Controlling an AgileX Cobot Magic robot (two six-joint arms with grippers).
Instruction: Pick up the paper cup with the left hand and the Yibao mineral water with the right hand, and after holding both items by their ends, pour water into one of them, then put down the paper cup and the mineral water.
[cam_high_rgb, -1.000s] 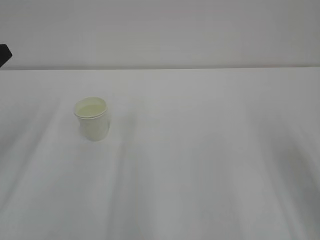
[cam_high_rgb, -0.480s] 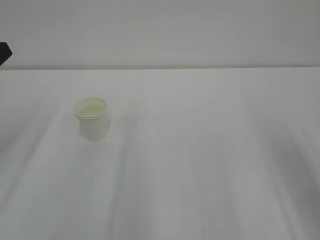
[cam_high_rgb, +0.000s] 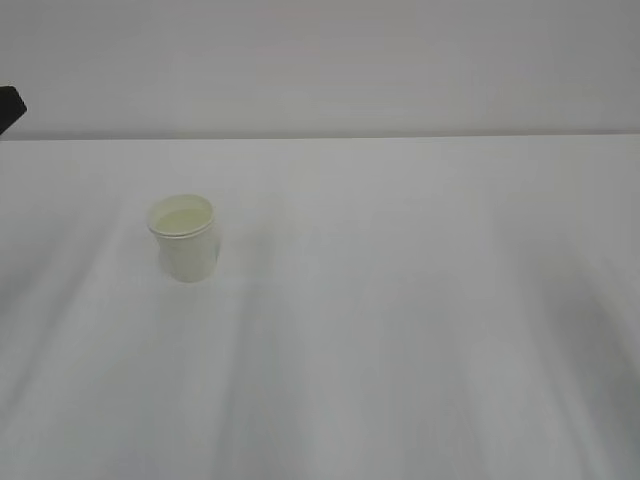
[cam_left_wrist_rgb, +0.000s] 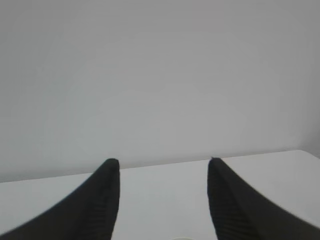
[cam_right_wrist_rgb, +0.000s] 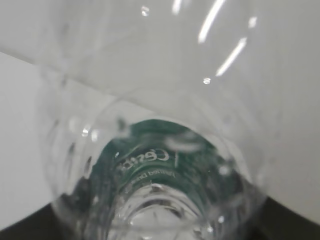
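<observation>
1. The paper cup (cam_high_rgb: 183, 238) stands upright on the left part of the white table (cam_high_rgb: 420, 300), with nothing touching it. I think it is very light and soft, so a hard squeeze can crush it. I would take it by the side wall, a little under the rolled rim, with gentle force.

2. My left gripper (cam_left_wrist_rgb: 162, 200) is spread, and nothing is between its two black fingers (cam_left_wrist_rgb: 97, 205). Beyond them I see only the table edge and a plain wall. A pale curve at the bottom border of the left wrist view may be the cup rim, but I cannot be sure.

3. The Yibao mineral water (cam_right_wrist_rgb: 155, 170) fills the right wrist view, very close to the camera. I see the clear ribbed plastic and the green label through it. The right gripper itself is mostly hidden; I judge it pinches the bottle. The bottle is thin and smooth, so it can slip or dent.

4. The table is smooth and white, and the room behind is a bare grey wall. In the exterior view a small dark object (cam_high_rgb: 10, 105) shows at the far left edge.
</observation>
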